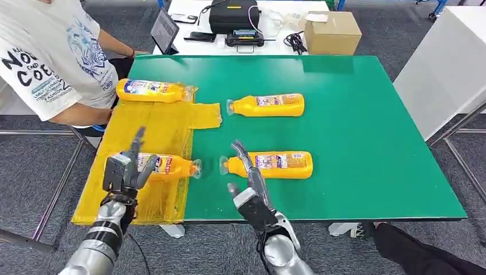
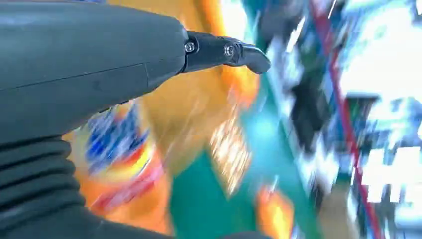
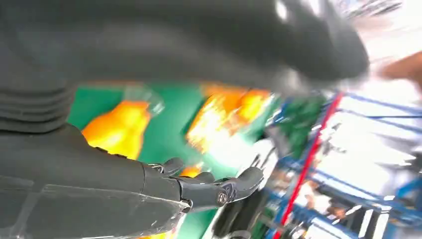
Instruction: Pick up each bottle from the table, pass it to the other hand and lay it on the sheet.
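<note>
Several orange bottles lie on their sides. Two rest on the yellow sheet [image 1: 166,129]: a far one [image 1: 150,90] and a near one [image 1: 166,165]. Two more lie on the green table [image 1: 355,126]: a far one [image 1: 268,105] and a near one [image 1: 269,164]. My left hand [image 1: 123,169] hovers by the near sheet bottle's base with fingers spread, holding nothing. My right hand [image 1: 249,186] is open just in front of the near table bottle's cap end. The left wrist view is blurred, showing a bottle label [image 2: 117,149]. A blurred orange bottle [image 3: 119,127] shows in the right wrist view.
A person in a white T-shirt [image 1: 46,51] stands at the table's far left corner. A white desk [image 1: 195,43] behind holds a tablet [image 1: 164,30], a black case [image 1: 234,16] and a cardboard box [image 1: 331,32]. A white cabinet [image 1: 447,69] stands at right.
</note>
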`<state>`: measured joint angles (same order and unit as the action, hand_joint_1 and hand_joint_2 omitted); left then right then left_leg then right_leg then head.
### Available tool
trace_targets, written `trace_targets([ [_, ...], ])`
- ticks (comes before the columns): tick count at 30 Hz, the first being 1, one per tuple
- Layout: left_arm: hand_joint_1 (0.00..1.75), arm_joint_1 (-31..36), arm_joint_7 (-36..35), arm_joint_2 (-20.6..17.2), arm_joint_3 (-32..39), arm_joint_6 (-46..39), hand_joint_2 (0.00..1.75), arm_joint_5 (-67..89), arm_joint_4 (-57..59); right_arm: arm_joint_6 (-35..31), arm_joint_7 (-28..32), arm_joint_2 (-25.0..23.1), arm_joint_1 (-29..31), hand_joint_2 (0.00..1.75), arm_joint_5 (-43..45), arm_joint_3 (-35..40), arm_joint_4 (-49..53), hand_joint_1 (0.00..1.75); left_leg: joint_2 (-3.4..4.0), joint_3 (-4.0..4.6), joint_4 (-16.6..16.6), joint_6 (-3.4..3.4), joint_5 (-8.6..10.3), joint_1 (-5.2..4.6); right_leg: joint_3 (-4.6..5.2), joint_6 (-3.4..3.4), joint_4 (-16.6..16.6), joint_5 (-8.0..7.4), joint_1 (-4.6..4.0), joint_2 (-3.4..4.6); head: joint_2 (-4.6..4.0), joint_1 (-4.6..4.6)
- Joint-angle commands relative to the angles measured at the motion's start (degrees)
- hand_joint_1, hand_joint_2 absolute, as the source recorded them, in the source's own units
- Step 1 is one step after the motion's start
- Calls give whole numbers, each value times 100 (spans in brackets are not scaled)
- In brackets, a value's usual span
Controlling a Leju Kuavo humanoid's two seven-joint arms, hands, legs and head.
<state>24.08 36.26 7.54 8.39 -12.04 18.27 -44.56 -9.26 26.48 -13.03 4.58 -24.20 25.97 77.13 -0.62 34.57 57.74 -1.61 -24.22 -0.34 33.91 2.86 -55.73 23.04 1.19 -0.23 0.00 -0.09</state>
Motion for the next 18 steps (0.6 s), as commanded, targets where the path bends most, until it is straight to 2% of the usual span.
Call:
trace_targets([
  [1,0,-407,150,432,179,-1398,175,-44,-1513,-490,-720,853,761,175,-1164,-372,-629,0,6,-10,0,7,-9,10,-14,-10,10,4,-11,3,0,-2],
  [5,0,-622,108,432,0,-1455,175,-190,-1829,-242,-1137,1145,1186,175,-1616,-532,-1116,0,3,2,0,5,-5,6,-2,-7,7,1,-8,2,0,0],
  [9,0,-643,98,427,-131,-1391,175,-161,-1678,0,-1498,1308,1589,175,-2028,-413,-1791,0,8,-1,1,6,-7,8,-5,-9,9,0,-10,5,0,-2],
  [18,0,-615,90,450,-173,-1338,175,-170,-1499,143,-1541,1305,1735,175,-2028,-358,-2120,0,1,10,0,4,-4,3,8,-5,4,1,-5,1,0,-2],
])
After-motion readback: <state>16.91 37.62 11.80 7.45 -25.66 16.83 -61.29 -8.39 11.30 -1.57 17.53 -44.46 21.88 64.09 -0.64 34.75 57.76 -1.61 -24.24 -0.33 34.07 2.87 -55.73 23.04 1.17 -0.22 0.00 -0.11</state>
